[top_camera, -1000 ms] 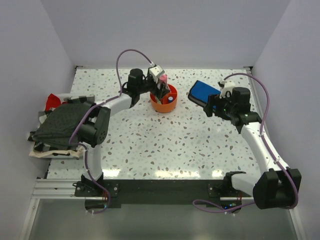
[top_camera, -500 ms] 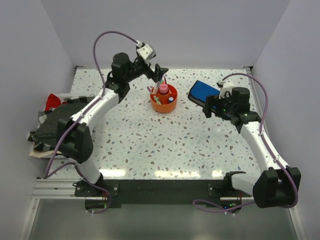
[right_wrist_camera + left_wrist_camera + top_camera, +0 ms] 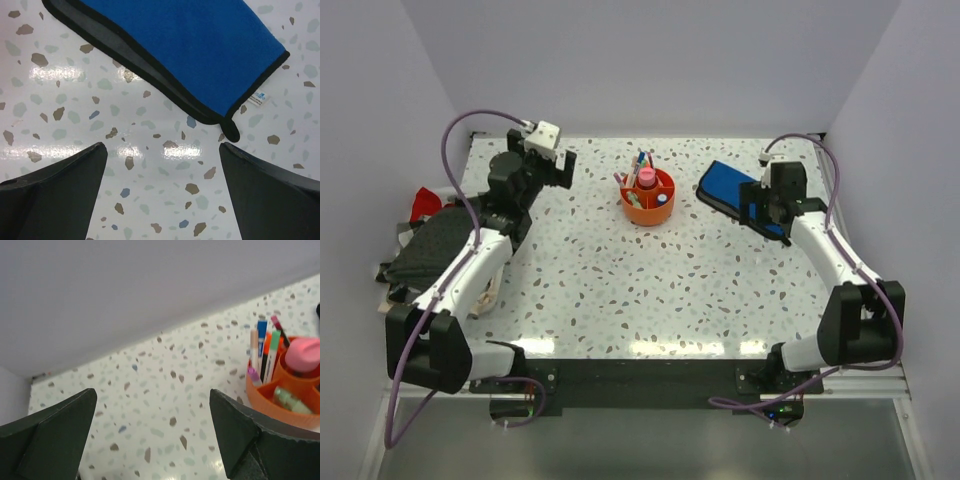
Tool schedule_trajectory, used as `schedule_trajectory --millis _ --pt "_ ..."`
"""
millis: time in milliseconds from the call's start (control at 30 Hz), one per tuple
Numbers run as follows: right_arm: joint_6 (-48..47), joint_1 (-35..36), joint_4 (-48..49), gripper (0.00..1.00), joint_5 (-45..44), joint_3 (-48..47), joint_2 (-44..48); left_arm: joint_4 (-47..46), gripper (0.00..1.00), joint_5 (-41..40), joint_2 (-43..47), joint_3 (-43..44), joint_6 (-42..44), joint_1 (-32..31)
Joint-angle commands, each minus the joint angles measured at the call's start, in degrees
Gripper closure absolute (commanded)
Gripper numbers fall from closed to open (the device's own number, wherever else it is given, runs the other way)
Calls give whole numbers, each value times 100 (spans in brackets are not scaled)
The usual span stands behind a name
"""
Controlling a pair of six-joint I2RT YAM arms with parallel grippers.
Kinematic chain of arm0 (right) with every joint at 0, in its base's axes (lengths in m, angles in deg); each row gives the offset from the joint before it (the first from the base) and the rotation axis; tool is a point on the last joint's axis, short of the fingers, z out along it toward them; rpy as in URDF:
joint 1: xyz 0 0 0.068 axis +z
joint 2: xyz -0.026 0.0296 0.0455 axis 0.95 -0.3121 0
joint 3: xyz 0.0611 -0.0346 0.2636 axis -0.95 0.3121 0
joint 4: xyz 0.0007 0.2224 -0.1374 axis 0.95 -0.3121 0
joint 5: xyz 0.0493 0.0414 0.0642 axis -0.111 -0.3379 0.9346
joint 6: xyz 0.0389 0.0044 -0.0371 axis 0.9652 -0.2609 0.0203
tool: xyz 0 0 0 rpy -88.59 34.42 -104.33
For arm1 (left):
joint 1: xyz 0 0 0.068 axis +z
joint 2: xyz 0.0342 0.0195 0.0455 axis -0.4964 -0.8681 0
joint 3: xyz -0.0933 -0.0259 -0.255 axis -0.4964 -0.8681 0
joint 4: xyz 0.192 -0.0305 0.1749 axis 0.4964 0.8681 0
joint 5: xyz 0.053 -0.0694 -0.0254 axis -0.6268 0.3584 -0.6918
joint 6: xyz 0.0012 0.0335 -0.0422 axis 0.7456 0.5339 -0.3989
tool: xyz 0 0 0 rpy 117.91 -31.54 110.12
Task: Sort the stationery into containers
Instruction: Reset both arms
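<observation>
The round orange caddy stands at the back centre of the table, and also shows at the right edge of the left wrist view. It holds several upright pens and markers, a pink-capped glue tube in its centre well and a green marker in a ring compartment. My left gripper is open and empty, well left of the caddy. My right gripper is open and empty, above bare table at the near edge of the blue cloth.
A blue cloth with black trim lies at the back right. A pile of dark and red fabric sits at the table's left edge. White walls close in the back and both sides.
My left arm has swung away from the caddy to the left, its gripper empty. My right gripper has turned and moved slightly back toward the blue cloth.
</observation>
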Motion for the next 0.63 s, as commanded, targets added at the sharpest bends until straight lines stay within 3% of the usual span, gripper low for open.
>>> schedule_trajectory --millis 0,200,600 --pt "202 -1 36 1 228 -146 477 -11 0 -80 -13 -587 -189 -14" --pt "35 52 537 1 635 -137 1014 -90 0 71 -540 -246 -224 -14" --pt "105 96 704 1 818 -23 1137 -38 0 141 -1068 458 -277 -102"
